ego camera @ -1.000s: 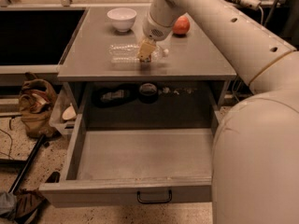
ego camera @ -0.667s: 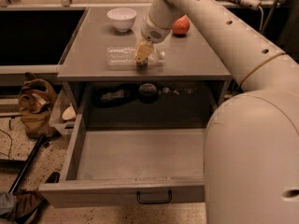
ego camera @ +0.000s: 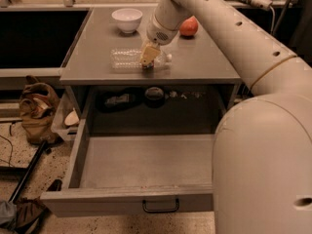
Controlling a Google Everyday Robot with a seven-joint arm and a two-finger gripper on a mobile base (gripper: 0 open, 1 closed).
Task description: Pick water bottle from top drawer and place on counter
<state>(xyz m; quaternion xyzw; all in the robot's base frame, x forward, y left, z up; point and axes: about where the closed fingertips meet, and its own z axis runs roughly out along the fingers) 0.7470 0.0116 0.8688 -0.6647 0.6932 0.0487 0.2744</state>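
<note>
The water bottle (ego camera: 127,60) lies on its side on the grey counter (ego camera: 204,65), near the front edge, with its white cap pointing right. My gripper (ego camera: 148,56) reaches down from the upper right and sits right on the bottle, over its neck end. The top drawer (ego camera: 146,162) is pulled wide open below the counter. Its inside holds dark items at the back, and its dark loop handle (ego camera: 161,206) is on the front panel.
A white bowl (ego camera: 126,19) and a red-orange round fruit (ego camera: 189,27) stand at the back of the counter. Dark items (ego camera: 119,100) lie in the back of the drawer. My large arm (ego camera: 263,145) fills the right side. A bag (ego camera: 36,112) and cables lie on the floor at left.
The gripper and the bottle stay in nearly the same spot on the counter. My arm's big lower part has shifted a little left in view.
</note>
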